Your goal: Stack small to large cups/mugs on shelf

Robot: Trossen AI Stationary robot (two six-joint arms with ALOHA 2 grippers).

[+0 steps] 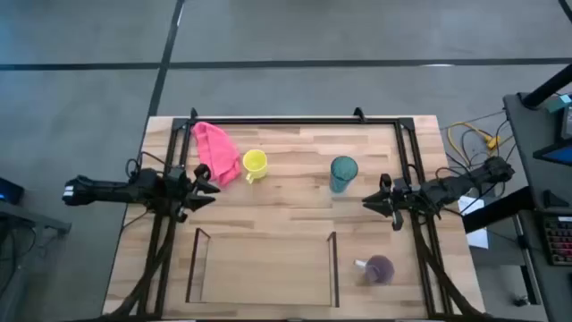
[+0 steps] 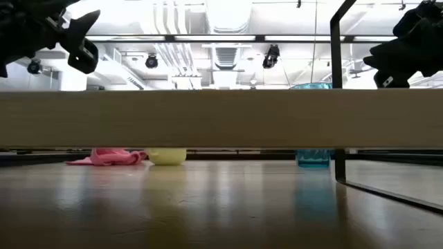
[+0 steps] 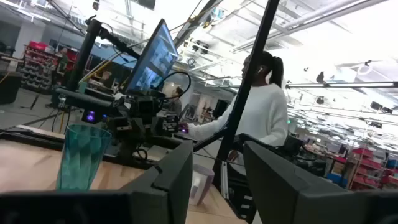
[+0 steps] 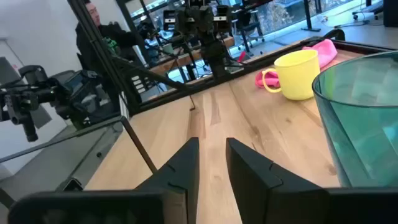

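Note:
The yellow mug (image 1: 255, 163) stands on its base on the far part of the table, next to the pink cloth; it also shows in the right wrist view (image 4: 298, 74). The teal tumbler (image 1: 342, 172) stands upright right of it (image 3: 81, 155) (image 4: 367, 124). The purple mug (image 1: 379, 268) sits near the table's near right, just outside the shelf's right panel. The shelf (image 1: 334, 268) lies at the near middle. My left gripper (image 1: 207, 186) hovers open near the cloth, above the table. My right gripper (image 1: 371, 204) hovers open just near-right of the tumbler.
A pink cloth (image 1: 214, 152) lies bunched at the far left, beside the yellow mug. A black metal rail frame (image 1: 295, 120) borders the table's far and side edges. A person in white (image 3: 264, 118) is beyond the table's right side. Bare wood lies between the two grippers.

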